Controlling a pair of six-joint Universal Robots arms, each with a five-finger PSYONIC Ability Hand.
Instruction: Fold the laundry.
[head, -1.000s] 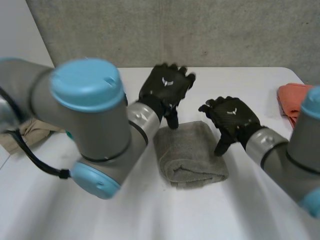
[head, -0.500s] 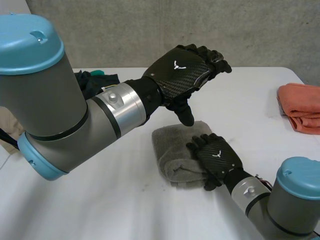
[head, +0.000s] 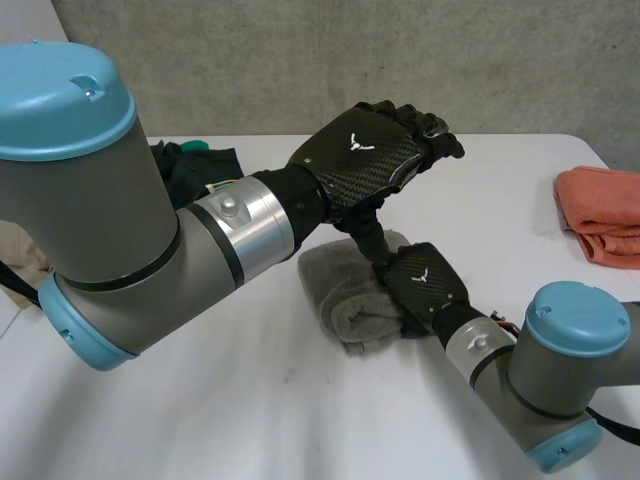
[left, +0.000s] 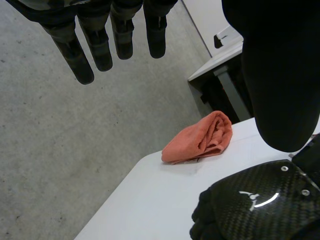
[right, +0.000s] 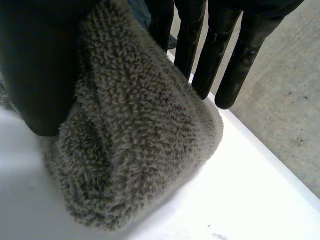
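Right wrist view, right hand (right: 35, 65): the thumb presses one side of the grey towel (right: 135, 145). The straight fingers (right: 200, 50) stand along the other side, and the cloth is bunched between them in a pinch.
Left wrist view, left hand (left: 280, 75): the fingers (left: 100, 45) are straight and spread away from the thumb, holding nothing. The hand hangs in the air over the carbon back of the right hand.
Change, right hand: half a second ago it lay flat on the towel's near right part. It now sits further up the towel, just under the left thumb, and its arm has come further over the table.
Change, left hand: it has hardly moved and is still raised above the towel.
Change, towel: it has been pushed a little leftward and is narrower and more bunched than before.
Towel, look: grey terry with a looped pile, folded thick, with a rounded fold at its near end.
Towel, place: it lies on the white table (head: 300, 420), near the middle and between the two arms.
Beyond: a folded orange cloth (head: 600, 210) lies near the table's right edge, well apart from the towel. Dark clothes (head: 190, 165) lie at the far left.
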